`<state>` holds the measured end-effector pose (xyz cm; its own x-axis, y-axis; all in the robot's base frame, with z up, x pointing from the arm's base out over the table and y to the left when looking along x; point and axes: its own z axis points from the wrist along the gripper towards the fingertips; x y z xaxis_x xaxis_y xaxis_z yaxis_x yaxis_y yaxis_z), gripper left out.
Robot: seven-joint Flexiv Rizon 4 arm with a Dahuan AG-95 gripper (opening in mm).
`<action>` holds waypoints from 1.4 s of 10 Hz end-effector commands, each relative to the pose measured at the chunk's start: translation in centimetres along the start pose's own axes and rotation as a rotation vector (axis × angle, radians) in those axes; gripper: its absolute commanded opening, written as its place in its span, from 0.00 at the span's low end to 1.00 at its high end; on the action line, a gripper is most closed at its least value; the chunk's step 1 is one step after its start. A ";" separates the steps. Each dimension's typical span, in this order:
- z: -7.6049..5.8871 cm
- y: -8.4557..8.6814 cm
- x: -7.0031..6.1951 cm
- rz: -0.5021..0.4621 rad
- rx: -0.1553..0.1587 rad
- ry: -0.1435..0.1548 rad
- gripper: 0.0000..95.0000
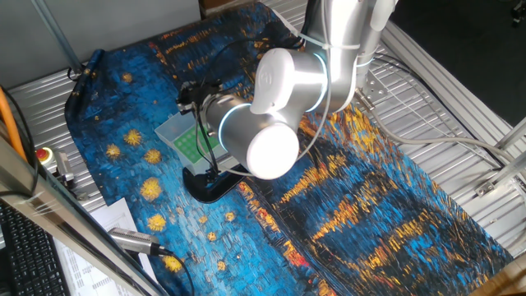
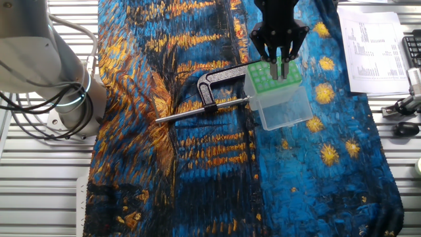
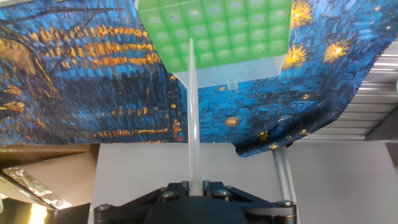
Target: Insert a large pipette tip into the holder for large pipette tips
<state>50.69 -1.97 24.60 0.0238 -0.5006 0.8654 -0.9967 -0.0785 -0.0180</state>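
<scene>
**Over the green box**

Under me lies a big blue and gold painted cloth (image 2: 197, 164). Beside the see-through holder (image 2: 279, 92) with its green grid sits a black metal clamp (image 2: 214, 89). My gripper (image 2: 279, 62) squeezes the thin, pale tip (image 3: 192, 112), right above the holes.

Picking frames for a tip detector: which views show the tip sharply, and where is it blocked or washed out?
Hand view: the large pipette tip is sharp, pale against the green holder. One fixed view: the arm's bright glaring joint hides it. The other fixed view: the hand over the holder, tip too small to tell.
</scene>
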 end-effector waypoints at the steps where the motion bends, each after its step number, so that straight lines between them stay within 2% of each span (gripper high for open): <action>1: -0.1 0.0 0.0 -0.024 -0.002 0.005 0.00; 4: -0.1 0.2 0.1 -0.052 -0.004 0.005 0.00; 14: 0.1 0.7 -0.5 -0.046 -0.007 0.006 0.00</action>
<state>49.94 -1.76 24.10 0.0694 -0.4914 0.8682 -0.9951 -0.0952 0.0257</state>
